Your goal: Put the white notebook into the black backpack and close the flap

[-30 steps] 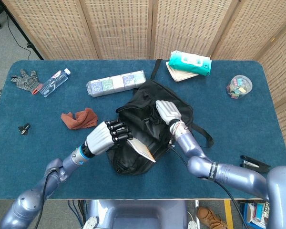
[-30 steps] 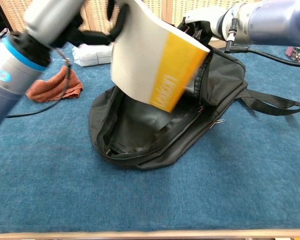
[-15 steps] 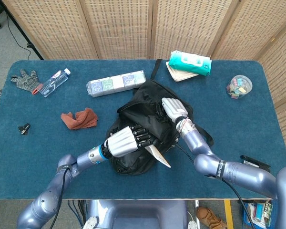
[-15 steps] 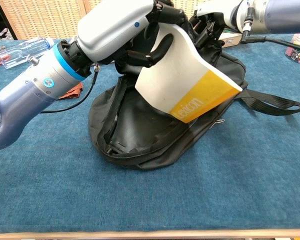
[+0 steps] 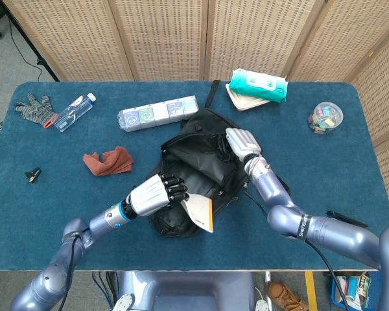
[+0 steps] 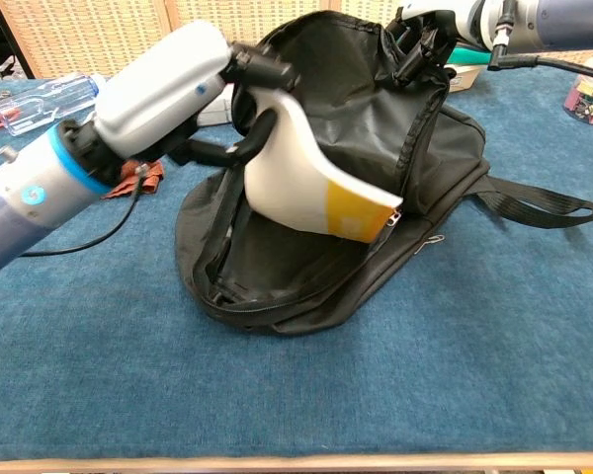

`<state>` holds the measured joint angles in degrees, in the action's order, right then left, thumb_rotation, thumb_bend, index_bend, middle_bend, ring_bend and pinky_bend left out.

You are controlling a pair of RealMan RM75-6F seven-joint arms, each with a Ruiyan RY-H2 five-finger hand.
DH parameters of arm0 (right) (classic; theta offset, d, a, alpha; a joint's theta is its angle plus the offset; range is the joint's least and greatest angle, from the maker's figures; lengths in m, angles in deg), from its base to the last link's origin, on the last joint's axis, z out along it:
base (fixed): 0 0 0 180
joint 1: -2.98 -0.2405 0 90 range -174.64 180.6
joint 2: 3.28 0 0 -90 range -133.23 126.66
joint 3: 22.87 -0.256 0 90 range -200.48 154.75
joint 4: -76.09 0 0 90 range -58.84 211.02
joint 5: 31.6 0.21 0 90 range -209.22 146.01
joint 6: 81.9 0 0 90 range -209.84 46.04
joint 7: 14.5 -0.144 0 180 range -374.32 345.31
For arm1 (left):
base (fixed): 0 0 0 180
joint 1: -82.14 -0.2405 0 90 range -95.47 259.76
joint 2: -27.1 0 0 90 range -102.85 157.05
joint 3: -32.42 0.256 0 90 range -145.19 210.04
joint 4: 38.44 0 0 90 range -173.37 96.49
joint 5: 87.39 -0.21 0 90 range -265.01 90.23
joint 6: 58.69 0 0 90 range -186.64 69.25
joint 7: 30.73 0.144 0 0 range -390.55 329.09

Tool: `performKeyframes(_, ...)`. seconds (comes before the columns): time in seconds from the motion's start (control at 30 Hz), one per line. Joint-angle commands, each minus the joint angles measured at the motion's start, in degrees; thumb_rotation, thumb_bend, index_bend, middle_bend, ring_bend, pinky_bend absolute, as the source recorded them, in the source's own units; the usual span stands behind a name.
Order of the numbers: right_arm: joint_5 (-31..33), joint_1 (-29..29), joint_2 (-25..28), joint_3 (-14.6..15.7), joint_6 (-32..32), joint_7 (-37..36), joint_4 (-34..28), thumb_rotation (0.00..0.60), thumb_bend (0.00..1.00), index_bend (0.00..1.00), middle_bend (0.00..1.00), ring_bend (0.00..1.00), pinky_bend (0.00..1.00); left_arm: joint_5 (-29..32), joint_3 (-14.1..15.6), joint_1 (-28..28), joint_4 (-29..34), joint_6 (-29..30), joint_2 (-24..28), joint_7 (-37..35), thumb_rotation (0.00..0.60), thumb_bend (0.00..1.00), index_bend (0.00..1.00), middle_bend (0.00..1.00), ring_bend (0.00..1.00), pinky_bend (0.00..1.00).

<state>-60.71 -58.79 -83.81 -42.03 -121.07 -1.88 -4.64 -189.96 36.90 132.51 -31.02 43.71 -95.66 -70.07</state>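
While gripping the white soft-cover notebook with the yellow band (image 6: 311,183) in curled fingers, the left hand (image 5: 157,194) is hanging just above the mouth of the black fabric backpack (image 5: 204,146), near the middle of the blue tabletop (image 5: 45,214), toward its front edge. Lifting the black flap (image 6: 361,74) upright at the far side of the opening, the right hand (image 5: 242,142), fingers closed on the flap's rim. Not yet inside, the notebook: tilting, yellow corner lowest, over the front zip edge.

Judging the step as insertion, barely begun. Doing it well probably means leading with the low yellow corner, angling it back under the raised flap rather than over the near rim, sliding along the bag's inner lining and letting go only once the cover is resting deep in the cavity. Keeping the flap high and taut until then; otherwise likely snagging on the zip or pushing the limp bag forward.

Showing from both views: the dark open cavity under the notebook, the flap's lining. Showing from the chest view only: the strap (image 6: 534,202) trailing right. Showing from the head view only: the bag's place on the tabletop, the rust-red cloth (image 5: 108,161) to its left, the row of small boxes (image 5: 157,113) behind it.
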Motion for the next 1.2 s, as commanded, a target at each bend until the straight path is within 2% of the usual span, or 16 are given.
performKeyframes(0.03,0.19,-0.24,0.14,0.21,0.06,-0.10,0.11,0.600,0.58,0.59,0.64,0.62,0.87,-1.30,2.16,-1.59,-0.29,-0.47,1.71,-0.39,0.600,0.58,0.82,0.65,0.50,0.65)
performKeyframes(0.27,0.69,-0.80,0.38,0.62,-0.01,-0.54,0.27,0.600,0.58,0.59,0.64,0.62,0.87,-3.37,5.61,-2.87,-0.41,-2.75,3.82,1.88,0.600,0.58,0.82,0.65,0.51,0.65)
performKeyframes(0.43,0.86,-1.07,0.71,0.89,-0.14,-0.76,-0.01,0.600,0.58,0.59,0.64,0.62,0.87,-3.97,6.96,-2.92,-0.28,-5.23,4.36,4.08,0.600,0.58,0.82,0.65,0.51,0.65)
performKeyframes(0.53,1.17,-1.17,0.96,1.10,-0.14,-0.94,-0.19,0.600,0.58,0.59,0.64,0.62,0.87,-3.76,7.27,-2.49,-0.75,-9.30,4.14,7.30,0.600,0.58,0.82,0.65,0.52,0.65)
performKeyframes(0.77,1.93,-1.57,2.09,1.44,0.14,-1.13,-1.30,0.600,0.58,0.59,0.64,0.63,0.87,-0.67,5.19,-0.90,-0.61,-18.82,2.95,12.66,0.600,0.58,0.83,0.68,0.53,0.65)
performKeyframes(1.03,2.43,-1.81,2.79,1.86,0.07,-1.61,-2.28,0.600,0.58,0.59,0.65,0.63,0.87,4.45,0.85,1.21,0.22,-27.00,1.10,19.67,0.600,0.61,0.84,0.71,0.54,0.66)
performKeyframes(1.2,2.74,-1.95,3.14,2.05,0.20,-2.00,-2.69,0.600,0.58,0.59,0.65,0.63,0.87,5.71,-0.03,2.10,1.14,-29.80,0.76,22.72,0.600,0.61,0.84,0.71,0.54,0.66)
